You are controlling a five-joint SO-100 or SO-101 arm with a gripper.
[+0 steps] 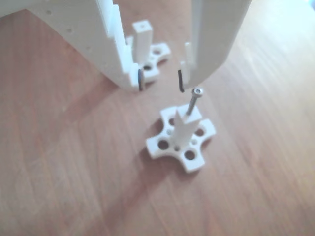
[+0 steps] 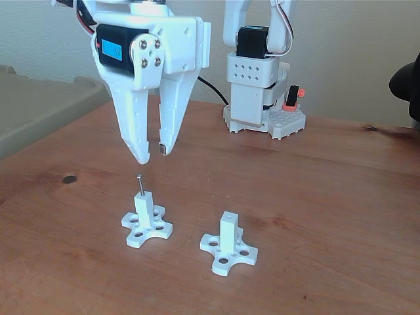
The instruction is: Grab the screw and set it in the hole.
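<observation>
Fixed view showed the screw (image 2: 140, 184) already standing in the hole of the left post (image 2: 144, 209), end effector (image 2: 152, 155) spread open and empty just above, job not yet done.

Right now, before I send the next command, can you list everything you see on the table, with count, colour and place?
screw: one, silver, standing upright in the top of the left post in the fixed view, head up, below the gripper.
post with the screw: one, white, cross-shaped base, front left in the fixed view.
empty post: one, white, hole in its top bare, to the right in the fixed view.
table: one, reddish-brown wood.
dark spot: one, on the table at left.
arm base: one, white with black motor, at the back.
gripper: one, white, open, above the screw, not touching it.
</observation>
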